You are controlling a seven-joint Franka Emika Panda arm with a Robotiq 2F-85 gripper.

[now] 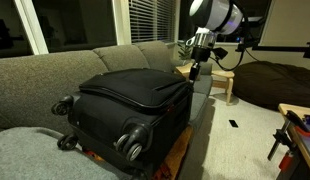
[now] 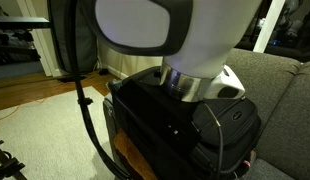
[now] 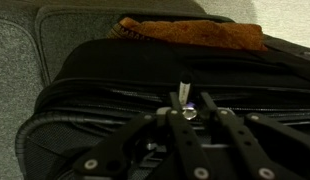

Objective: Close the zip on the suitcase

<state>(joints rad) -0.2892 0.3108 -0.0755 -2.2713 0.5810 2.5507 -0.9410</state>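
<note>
The black soft-sided suitcase (image 1: 130, 100) lies on its side against a grey sofa, wheels toward the camera, and also shows as the suitcase (image 2: 200, 135) and the suitcase (image 3: 105, 65). In the wrist view the zip (image 3: 95, 97) runs as a dark track along the lid edge. A small pale pull tab (image 3: 184, 94) sticks up just above my gripper (image 3: 191, 110), whose fingertips are apart with a silvery bit between them. In an exterior view the gripper (image 1: 196, 68) hangs at the suitcase's far corner. The arm's white body hides the gripper in the close exterior view.
A grey sofa (image 1: 55, 70) stands behind the suitcase. Beyond the gripper are a wooden stool (image 1: 223, 80) and a dark beanbag (image 1: 280, 85). A brown cloth-like thing (image 3: 195, 35) lies behind the suitcase top. Black cables (image 2: 90, 120) hang beside the arm.
</note>
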